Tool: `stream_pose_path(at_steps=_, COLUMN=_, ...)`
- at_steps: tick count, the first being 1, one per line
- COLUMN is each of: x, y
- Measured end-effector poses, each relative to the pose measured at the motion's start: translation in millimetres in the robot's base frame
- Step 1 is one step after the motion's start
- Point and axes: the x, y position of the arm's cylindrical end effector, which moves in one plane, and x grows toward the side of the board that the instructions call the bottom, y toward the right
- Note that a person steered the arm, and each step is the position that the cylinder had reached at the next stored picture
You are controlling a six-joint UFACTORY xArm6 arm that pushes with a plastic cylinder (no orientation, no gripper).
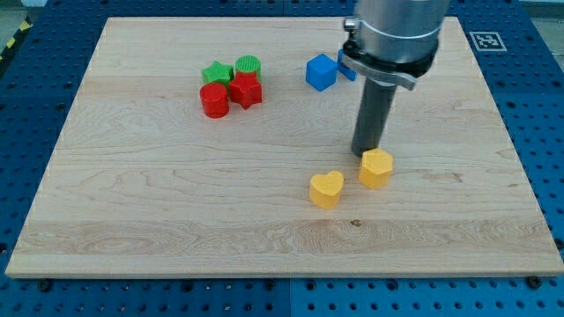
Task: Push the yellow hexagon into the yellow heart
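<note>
Yellow heart (326, 188): my landmark, nearest the view's bottom on the wooden board (159, 220).
Yellow hexagon (375, 168): just to the heart's right and slightly above, a narrow gap between them.
My tip (367, 156): a bare rod with no pincer to read, touching the hexagon's upper left edge.
Blue cube (321, 72) and second blue block (346, 66), partly hidden: well above the heart.
Red cylinder (214, 100), red star (246, 90), green star (216, 73), green cylinder (248, 66): clustered far up-left of the heart.
</note>
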Motion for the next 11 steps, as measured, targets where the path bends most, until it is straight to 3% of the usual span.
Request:
stream_pose_path(at_steps=2, x=26, y=19)
stream_pose_path(at_steps=4, x=11, y=50)
stream_pose_path(at_steps=5, x=39, y=72)
stream_pose_path(at_steps=8, x=50, y=-12)
stream_pose_path(at_steps=9, x=29, y=-11)
stream_pose_path(at_steps=11, x=-35, y=55)
